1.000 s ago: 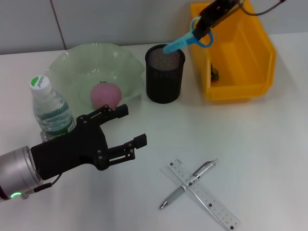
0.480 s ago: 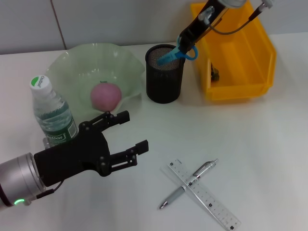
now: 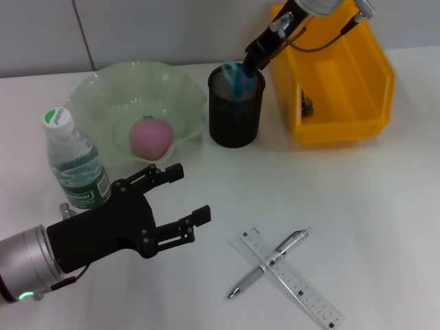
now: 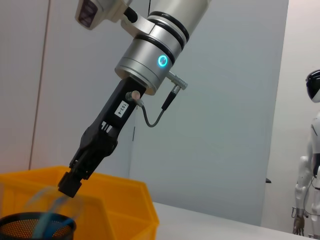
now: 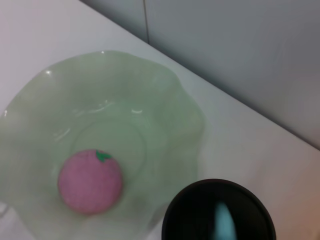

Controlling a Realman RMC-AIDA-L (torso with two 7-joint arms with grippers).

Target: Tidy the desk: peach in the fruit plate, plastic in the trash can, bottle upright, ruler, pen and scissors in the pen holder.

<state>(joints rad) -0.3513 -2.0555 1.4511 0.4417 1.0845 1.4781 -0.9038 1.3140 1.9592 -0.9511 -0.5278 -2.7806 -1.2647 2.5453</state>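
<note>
My right gripper hangs just above the black mesh pen holder, just starting to open. The blue scissors show as a blur inside the holder, free of that gripper. The left wrist view shows the same gripper over the scissors. The pink peach lies in the green fruit plate. The bottle stands upright at the left. My left gripper hovers open beside the bottle, holding nothing. The pen lies across the ruler on the desk. A small dark scrap, perhaps the plastic, sits in the yellow trash can.
The trash can stands right of the pen holder, close to it. A grey wall runs along the desk's far edge. Bare tabletop lies between my left gripper and the crossed pen and ruler.
The right gripper moved left and down over the pen holder and the scissors went from its grip into the holder. The left gripper drifted slightly.
</note>
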